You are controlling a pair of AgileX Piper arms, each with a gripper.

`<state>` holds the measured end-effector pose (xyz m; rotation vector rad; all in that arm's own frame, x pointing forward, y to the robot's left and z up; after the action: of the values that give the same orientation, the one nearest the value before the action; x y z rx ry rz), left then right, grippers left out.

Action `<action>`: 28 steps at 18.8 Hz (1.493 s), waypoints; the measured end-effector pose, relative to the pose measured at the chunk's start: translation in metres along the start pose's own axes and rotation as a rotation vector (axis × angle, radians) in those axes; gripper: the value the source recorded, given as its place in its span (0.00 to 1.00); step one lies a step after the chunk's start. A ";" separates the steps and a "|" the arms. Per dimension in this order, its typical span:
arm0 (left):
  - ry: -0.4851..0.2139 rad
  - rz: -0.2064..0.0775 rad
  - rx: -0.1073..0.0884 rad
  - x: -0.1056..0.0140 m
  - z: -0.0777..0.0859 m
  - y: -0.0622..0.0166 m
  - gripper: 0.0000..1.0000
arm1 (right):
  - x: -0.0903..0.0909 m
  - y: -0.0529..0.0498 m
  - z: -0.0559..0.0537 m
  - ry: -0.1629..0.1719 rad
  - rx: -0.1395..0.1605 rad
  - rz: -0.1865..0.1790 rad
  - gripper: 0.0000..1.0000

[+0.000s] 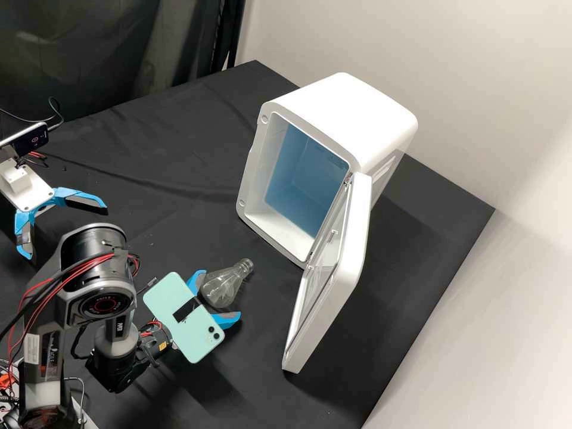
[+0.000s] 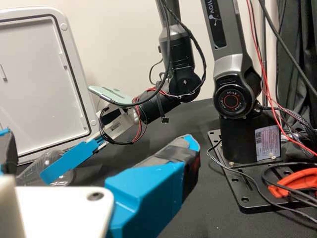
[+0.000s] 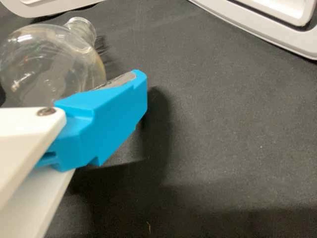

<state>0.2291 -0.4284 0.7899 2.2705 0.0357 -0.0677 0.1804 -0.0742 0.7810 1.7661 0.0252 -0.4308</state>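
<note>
A clear plastic bottle (image 1: 221, 285) lies on its side on the black bench, neck toward the fridge. My right gripper (image 1: 213, 298) is open, with one blue finger on each side of the bottle's body. In the right wrist view one finger (image 3: 104, 119) has its grey pad against the bottle (image 3: 44, 59). My left gripper (image 1: 65, 231) hangs open and holds nothing at the far left of the bench. The left wrist view looks past its own fingers (image 2: 158, 183) toward the right arm's finger and the bottle (image 2: 42, 166).
A white mini fridge (image 1: 357, 119) with a blue interior stands right of centre. Its door (image 1: 333, 268) swings out toward the front beside the bottle. A mint phone (image 1: 185, 325) rides on the right wrist. The arm bases (image 2: 237, 129) and their cables crowd the near left. The bench edge (image 1: 429, 333) runs along the right.
</note>
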 end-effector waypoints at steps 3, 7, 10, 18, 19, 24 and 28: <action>-0.002 0.000 0.000 0.000 0.000 0.0000 1.00 | 0.000 0.000 0.000 0.000 0.000 0.000 0.00; 0.005 0.001 -0.002 0.000 0.002 -0.0001 1.00 | -0.002 0.003 -0.004 0.003 -0.011 0.035 1.00; 0.012 0.001 0.002 0.000 0.001 -0.0001 1.00 | -0.005 0.007 -0.007 0.008 -0.017 0.079 1.00; 0.009 0.001 0.004 0.000 0.002 -0.0001 1.00 | -0.007 0.010 -0.010 0.021 -0.027 0.099 1.00; 0.009 0.001 0.004 0.000 0.002 -0.0001 1.00 | -0.007 0.010 -0.010 0.021 -0.027 0.099 1.00; 0.009 0.001 0.004 0.000 0.002 -0.0001 1.00 | -0.007 0.010 -0.010 0.021 -0.027 0.099 1.00; 0.009 0.001 0.004 0.000 0.002 -0.0001 1.00 | -0.007 0.009 -0.011 0.023 -0.028 0.095 1.00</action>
<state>0.2290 -0.4296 0.7887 2.2747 0.0392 -0.0577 0.1794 -0.0644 0.7935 1.7369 -0.0364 -0.3393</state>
